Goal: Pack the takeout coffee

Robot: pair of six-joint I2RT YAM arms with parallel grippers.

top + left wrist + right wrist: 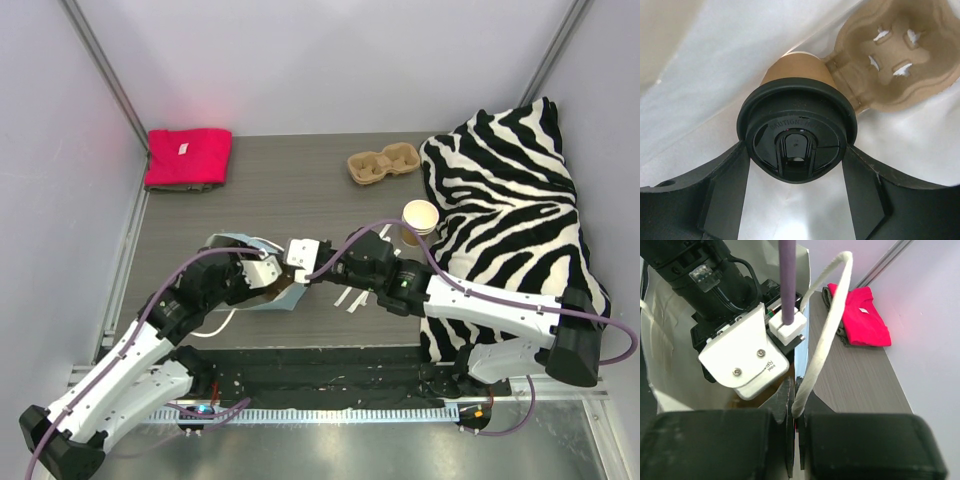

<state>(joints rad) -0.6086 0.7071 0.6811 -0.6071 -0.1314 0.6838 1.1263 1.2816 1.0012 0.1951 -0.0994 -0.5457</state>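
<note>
The takeout coffee (797, 135), a tan cup with a black lid, is inside the light blue bag (232, 241), its lid facing the left wrist camera. My left gripper (796, 150) reaches into the bag, with one finger against each side of the lid rim, holding the cup. A brown pulp carrier (895, 55) lies in the bag, touching the cup's upper right. My right gripper (795, 410) is shut on the bag's edge, at the foot of its white rope handle (825, 335). In the top view it (296, 272) holds the bag mouth open.
A second tan cup (420, 220) with no black lid stands on the table beside the zebra-striped cushion (510, 200). Another pulp carrier (382, 163) lies at the back. A folded red cloth (188, 158) lies at the back left.
</note>
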